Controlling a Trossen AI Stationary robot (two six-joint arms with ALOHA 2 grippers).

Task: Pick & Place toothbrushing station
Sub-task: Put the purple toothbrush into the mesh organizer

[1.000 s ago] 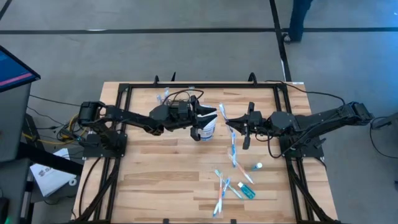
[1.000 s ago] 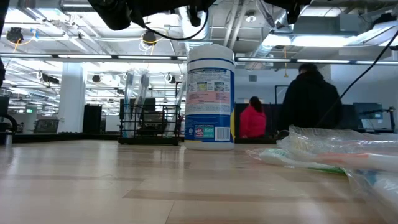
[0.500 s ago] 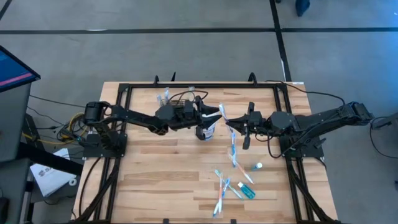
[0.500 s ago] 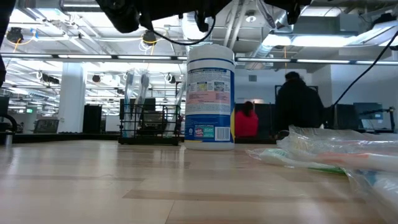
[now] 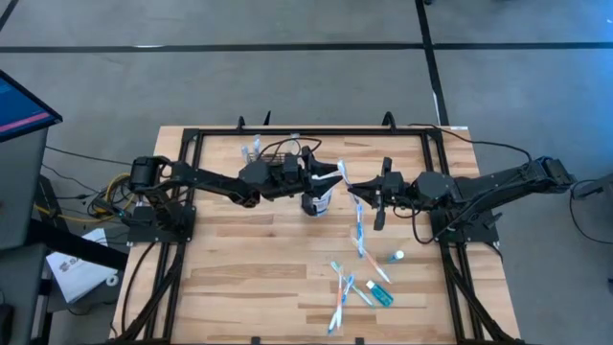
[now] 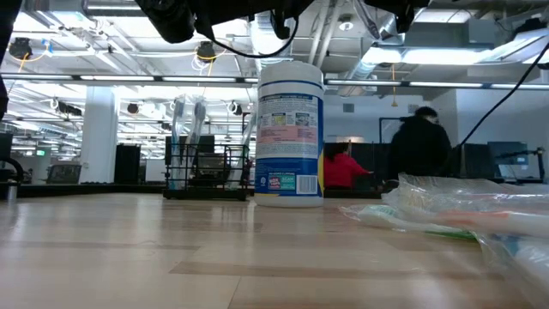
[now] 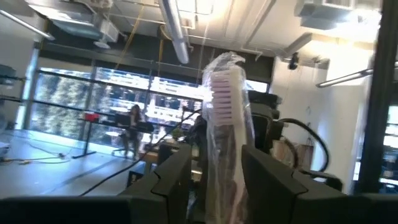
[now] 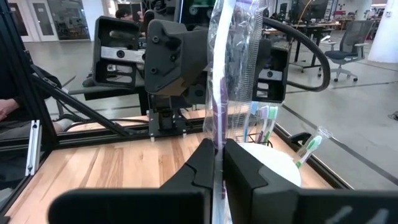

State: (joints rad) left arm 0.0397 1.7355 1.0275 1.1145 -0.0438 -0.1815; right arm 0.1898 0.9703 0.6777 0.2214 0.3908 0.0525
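One wrapped toothbrush aloft above tabletop [image 5: 239,278]: left end effector [image 7: 214,168] part open around it, right end effector [image 8: 216,163] clamped on it [image 8: 225,74].

Overhead downward, low level, wrists forward

Wooden table [image 5: 239,278] bearing rack [image 6: 208,171], tub [image 6: 290,133], wrapped toothbrushes [image 5: 347,287]

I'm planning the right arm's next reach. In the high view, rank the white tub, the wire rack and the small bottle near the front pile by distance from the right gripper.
From the right gripper:
1. White tub, just toward the left arm.
2. Small bottle, toward the table's front.
3. Wire rack, at the far back left.
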